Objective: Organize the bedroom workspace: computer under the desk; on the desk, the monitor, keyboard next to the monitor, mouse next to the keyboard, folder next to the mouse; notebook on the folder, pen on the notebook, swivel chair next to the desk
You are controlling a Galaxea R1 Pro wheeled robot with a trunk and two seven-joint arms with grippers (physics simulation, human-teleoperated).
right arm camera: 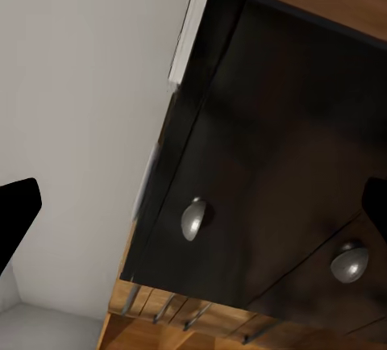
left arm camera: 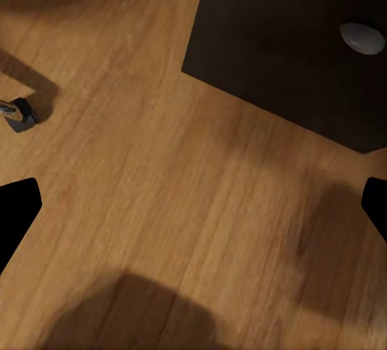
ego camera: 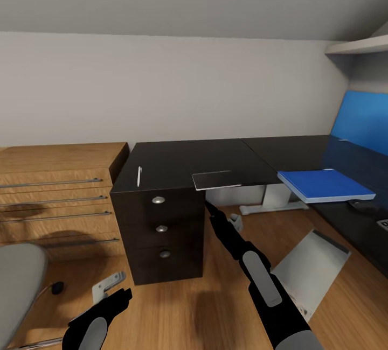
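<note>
Glossy black L-shaped desk (ego camera: pixel 183 161) against a pale wall, three drawers (ego camera: pixel 160 229) with round silver knobs stacked shut at its near end, contents unseen. Thin white pen (ego camera: pixel 139 176) lying near the desk's left edge. Small grey notebook (ego camera: pixel 216 180) with pale edges resting flat at the front edge, slightly overhanging, well apart from the pen. Bright blue folder (ego camera: pixel 325 184) flat on the desk's right wing, beside the blue-lit monitor (ego camera: pixel 361 121). Grey swivel chair (ego camera: pixel 19 277) seat at lower left on the wood floor (ego camera: pixel 178 307); light-wood dresser (ego camera: pixel 59 188) touching the desk's left side. Right gripper (ego camera: pixel 207 205) raised just below the notebook, fingers spread wide in the right wrist view, holding nothing. Left gripper (ego camera: pixel 123 297) low over the floor, likewise wide apart and empty. No legible writing anywhere.
</note>
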